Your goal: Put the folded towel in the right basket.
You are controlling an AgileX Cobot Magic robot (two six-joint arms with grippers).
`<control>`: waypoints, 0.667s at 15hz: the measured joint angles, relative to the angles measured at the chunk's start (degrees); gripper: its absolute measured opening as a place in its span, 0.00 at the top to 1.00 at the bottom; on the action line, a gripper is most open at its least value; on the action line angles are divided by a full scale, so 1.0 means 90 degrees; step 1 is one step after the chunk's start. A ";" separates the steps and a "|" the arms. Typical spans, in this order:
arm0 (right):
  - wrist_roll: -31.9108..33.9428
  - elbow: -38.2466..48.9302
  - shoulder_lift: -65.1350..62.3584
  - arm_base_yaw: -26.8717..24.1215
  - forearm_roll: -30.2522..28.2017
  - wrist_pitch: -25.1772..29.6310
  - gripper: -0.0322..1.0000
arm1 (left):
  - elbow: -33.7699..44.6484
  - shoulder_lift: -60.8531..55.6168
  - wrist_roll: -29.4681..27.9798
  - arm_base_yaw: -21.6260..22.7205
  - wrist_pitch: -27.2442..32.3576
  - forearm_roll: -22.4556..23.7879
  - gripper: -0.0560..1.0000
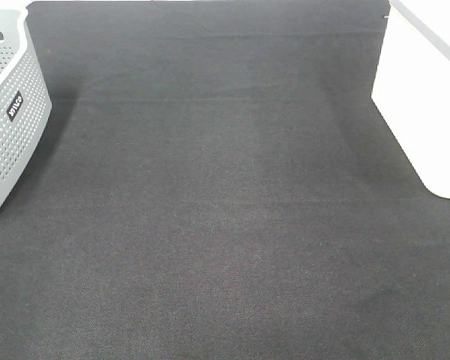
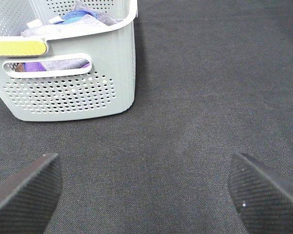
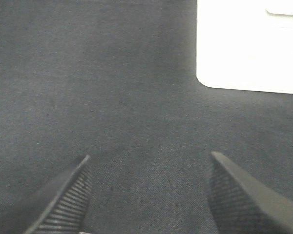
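No folded towel lies on the dark cloth in any view. The right basket (image 1: pixel 424 97) is a plain white bin at the right edge of the high view; it also shows in the right wrist view (image 3: pixel 249 46), ahead of my right gripper (image 3: pixel 149 195). That gripper is open and empty above the cloth. My left gripper (image 2: pixel 144 190) is open and empty too, a short way in front of the grey perforated basket (image 2: pixel 73 97). That basket holds purple and blue cloth (image 2: pixel 75 17). Neither gripper shows in the high view.
The grey perforated basket (image 1: pixel 7 112) stands at the left edge of the high view, with a small black label on its side. A dark cloth (image 1: pixel 225 225) covers the whole table between the two baskets.
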 joint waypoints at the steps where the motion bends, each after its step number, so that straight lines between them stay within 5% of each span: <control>1: 0.0000 0.0000 0.0000 0.0000 0.0013 0.0000 0.36 | 0.0000 0.0000 0.0000 0.0000 0.0000 0.0000 0.12; 10: 0.0000 0.0000 -0.0013 0.0000 0.0095 0.0000 0.36 | 0.0000 0.0000 0.0000 0.0000 0.0000 0.0000 0.12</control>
